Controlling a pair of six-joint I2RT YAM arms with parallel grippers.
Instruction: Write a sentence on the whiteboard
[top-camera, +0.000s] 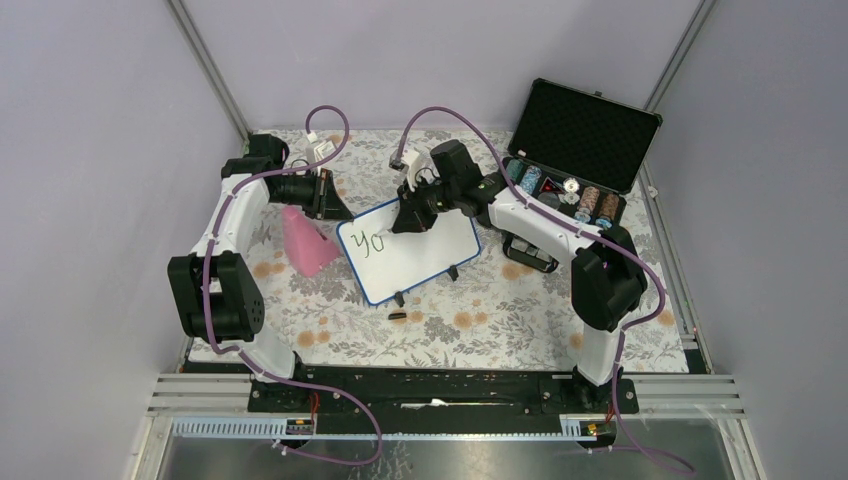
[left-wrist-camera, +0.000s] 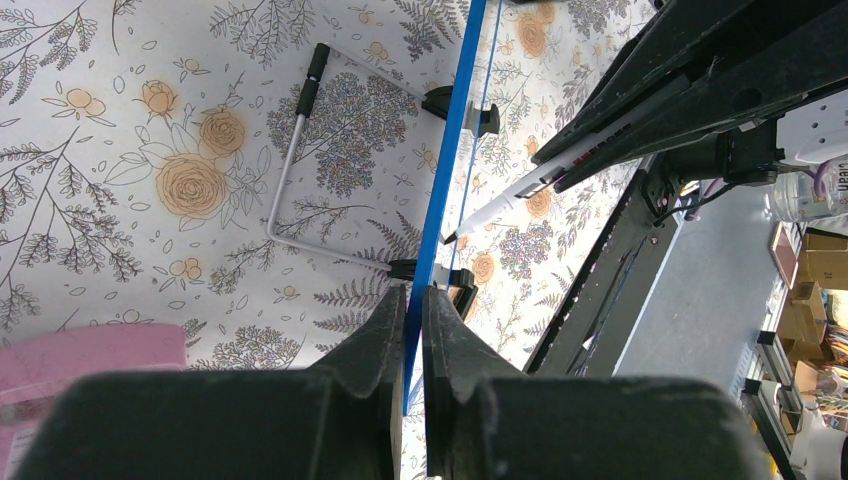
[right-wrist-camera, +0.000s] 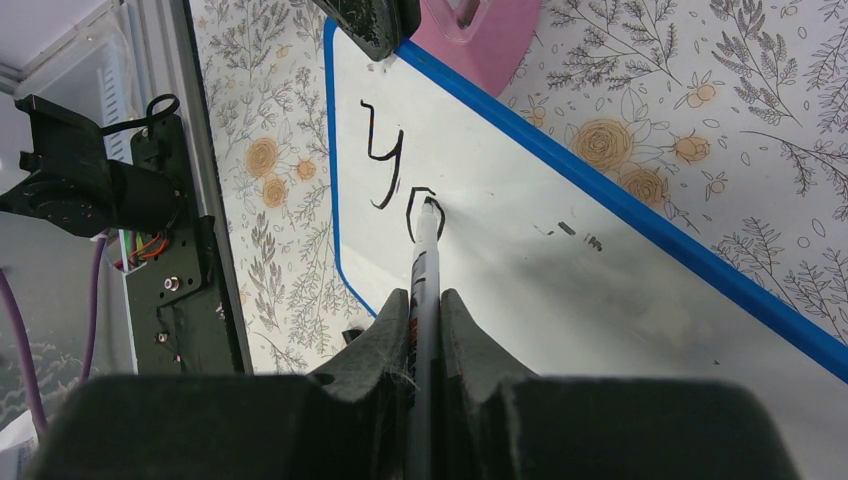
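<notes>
Closest to the arm bases, a small dark thing (top-camera: 397, 316) lies on the flowery desk (top-camera: 480, 330). It may be a pen cap, but it is too small to tell. Just behind it is the whiteboard (top-camera: 425, 262), near the middle of the desk, with little black feet along its near edge.

The sentence (top-camera: 372, 241) has only just begun. A "Y" and an "o" sit in the board's top left corner, and the rest of the board has no letters on it.

The right hand (right-wrist-camera: 425, 300) is closed tight on a marker (right-wrist-camera: 427, 250), and the marker's tip touches the board right at the "o". The left hand (left-wrist-camera: 413, 297) is pinched shut on the board's blue frame at the far left corner — I think this stops the board from sliding.

So the step now looks like writing the very first word. Next, the marker needs to close the round of the "o". Then it should lift a little and move right for the next letter. The push should be soft, and the left hand should not let go.

Beside the board's left edge is a pink wedge (top-camera: 305, 243). Farthest back, on the right, an open black case (top-camera: 590, 125) holds rows of poker chips (top-camera: 560, 190).
</notes>
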